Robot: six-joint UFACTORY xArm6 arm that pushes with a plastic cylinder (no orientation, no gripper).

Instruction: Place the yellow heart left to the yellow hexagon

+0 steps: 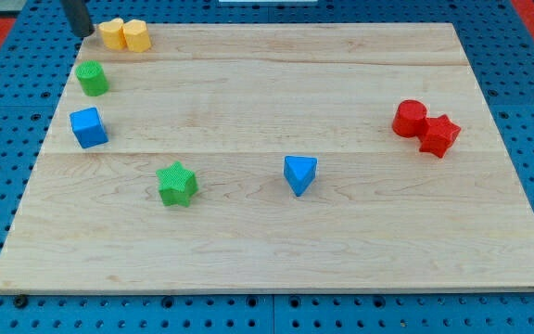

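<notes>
Two yellow blocks sit touching at the view's top left corner of the wooden board (267, 241). The left one looks like the yellow heart (111, 33). The right one looks like the yellow hexagon (136, 35). My tip (83, 33) is at the board's top left edge, just left of the yellow heart, close to it; I cannot tell if it touches.
A green round block (92, 78) and a blue cube (88, 127) lie below the yellow pair on the left. A green star (177, 183) and a blue triangle (299, 173) lie lower centre. A red cylinder (410, 118) and a red star (438, 135) touch at the right.
</notes>
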